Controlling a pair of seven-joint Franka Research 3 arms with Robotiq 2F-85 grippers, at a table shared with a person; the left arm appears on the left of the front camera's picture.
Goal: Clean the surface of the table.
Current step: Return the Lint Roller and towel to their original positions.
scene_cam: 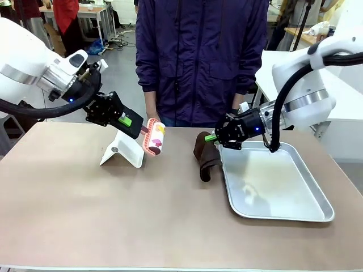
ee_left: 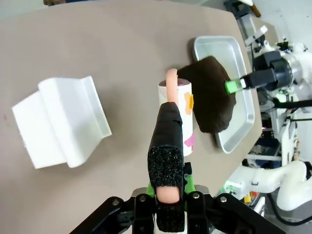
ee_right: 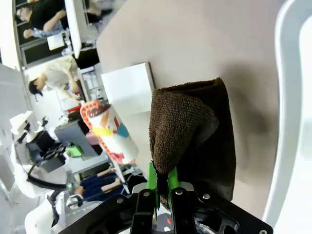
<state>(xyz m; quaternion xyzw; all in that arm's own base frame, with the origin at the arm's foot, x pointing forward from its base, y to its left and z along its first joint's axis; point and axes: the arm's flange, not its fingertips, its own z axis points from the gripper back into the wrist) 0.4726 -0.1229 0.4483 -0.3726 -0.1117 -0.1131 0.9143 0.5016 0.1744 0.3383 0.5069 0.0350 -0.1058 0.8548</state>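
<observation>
Robotics lab (white worktables (scene_cam: 334, 85), cabled floor, other people at desks)

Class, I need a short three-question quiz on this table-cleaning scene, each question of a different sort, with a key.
1. True or false: the left gripper holds the lint roller above the table.
2. What does the right gripper hold? A) white stand B) brown cloth C) tray
3. Fill in: the cloth hangs beside the silver ____.

Key
1. True.
2. B; its fingers are shut on the cloth.
3. Tray; the white stand sits further left.
</observation>
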